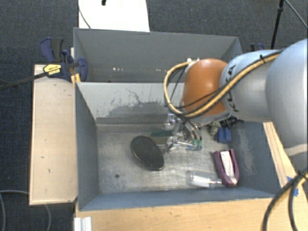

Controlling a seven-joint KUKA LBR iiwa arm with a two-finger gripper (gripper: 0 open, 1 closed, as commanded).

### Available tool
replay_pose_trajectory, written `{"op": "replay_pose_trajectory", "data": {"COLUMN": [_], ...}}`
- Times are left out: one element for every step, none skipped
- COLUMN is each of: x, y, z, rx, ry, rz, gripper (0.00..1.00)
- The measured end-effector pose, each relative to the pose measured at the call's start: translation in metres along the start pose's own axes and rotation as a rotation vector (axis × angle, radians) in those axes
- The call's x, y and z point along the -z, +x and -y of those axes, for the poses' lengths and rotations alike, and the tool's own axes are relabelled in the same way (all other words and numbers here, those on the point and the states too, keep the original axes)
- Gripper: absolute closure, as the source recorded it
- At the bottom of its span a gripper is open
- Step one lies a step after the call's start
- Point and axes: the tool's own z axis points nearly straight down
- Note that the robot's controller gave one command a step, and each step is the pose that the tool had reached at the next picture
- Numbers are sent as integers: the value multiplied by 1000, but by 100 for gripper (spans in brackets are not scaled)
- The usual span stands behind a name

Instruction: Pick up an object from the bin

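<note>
Lettered arm (269,85) hangs beside dark oval disc (147,152).

Looking down from above and slightly to one side into the bin (86,143), with the arm (269,85) at right

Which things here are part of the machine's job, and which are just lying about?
Part of the job: end effector; grey bin; dark oval disc, the thing nearest the end effector, just left of it.
Lying about: purple packet; clear tube beside it; small blue thing under the arm.
</note>
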Motion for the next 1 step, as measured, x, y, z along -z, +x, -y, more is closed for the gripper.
{"op": "replay_pose_trajectory", "data": {"x": [127], "y": [-9], "z": [5], "rx": [-16], "ry": [0], "rz": [9], "gripper": [100]}}
